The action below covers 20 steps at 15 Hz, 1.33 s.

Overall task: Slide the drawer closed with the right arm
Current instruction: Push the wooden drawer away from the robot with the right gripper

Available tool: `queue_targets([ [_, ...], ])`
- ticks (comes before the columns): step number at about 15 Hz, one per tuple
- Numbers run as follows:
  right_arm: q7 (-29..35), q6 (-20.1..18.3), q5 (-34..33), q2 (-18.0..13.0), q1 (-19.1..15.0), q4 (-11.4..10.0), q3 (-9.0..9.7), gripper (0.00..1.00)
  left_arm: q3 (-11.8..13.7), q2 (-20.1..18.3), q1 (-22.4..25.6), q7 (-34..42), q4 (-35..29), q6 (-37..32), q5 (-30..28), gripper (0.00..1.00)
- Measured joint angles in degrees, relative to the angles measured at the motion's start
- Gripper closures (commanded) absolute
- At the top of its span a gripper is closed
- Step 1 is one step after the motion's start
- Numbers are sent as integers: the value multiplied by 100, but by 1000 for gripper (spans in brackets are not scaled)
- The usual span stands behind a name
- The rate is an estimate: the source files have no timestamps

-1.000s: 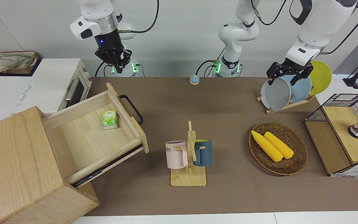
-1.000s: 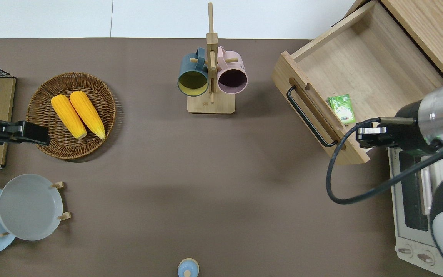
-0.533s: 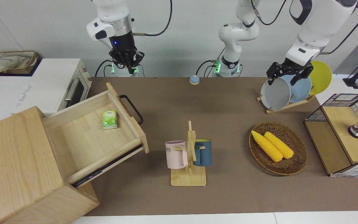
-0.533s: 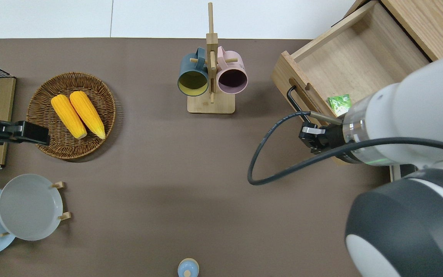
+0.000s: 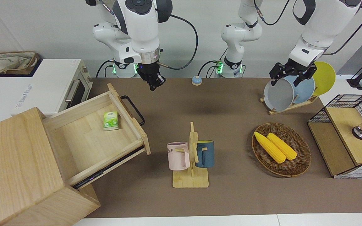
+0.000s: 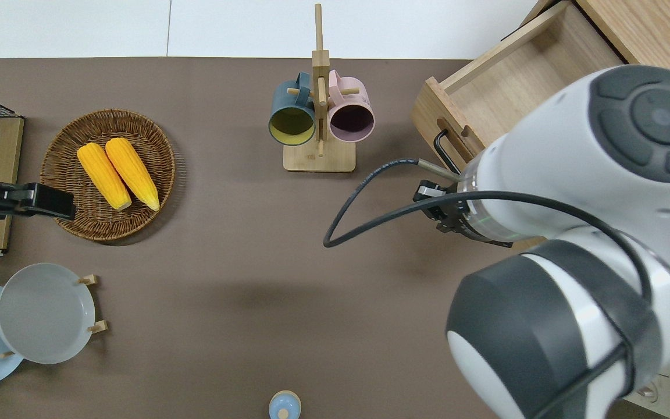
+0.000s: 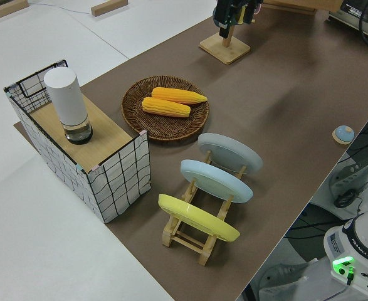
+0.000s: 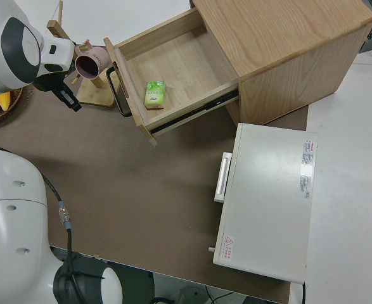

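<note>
Jaws of right gripper [image 5: 154,85] appear together, holding nothing, over bare desk [image 5: 231,103] beside drawer [image 5: 97,135] handle [image 5: 133,110]. Drawer pulled fully out of cabinet [image 5: 17,169] at right arm's end, holds small green carton [image 5: 110,120]. Left arm parked.

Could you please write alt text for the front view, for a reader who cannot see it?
A wooden drawer stands pulled out of its cabinet, a small green box inside, while the right gripper hangs over bare table beside the drawer's handle. Mid-table are a mug rack and a basket of corn; the left arm is parked.
</note>
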Motion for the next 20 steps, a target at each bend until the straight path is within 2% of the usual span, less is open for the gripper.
queue_targets([
  [4, 765, 18, -41, 245, 60, -138, -3, 1000, 0, 0, 0, 0, 0, 0, 0, 7],
  [10, 1093, 391, -417, 577, 38, -449, -53, 1000, 0, 0, 0, 0, 0, 0, 0, 7],
  [15, 1108, 592, -706, 721, -66, -460, -94, 1000, 0, 0, 0, 0, 0, 0, 0, 7],
  [20, 1030, 845, -761, 766, -371, -447, -103, 1000, 0, 0, 0, 0, 0, 0, 0, 7],
])
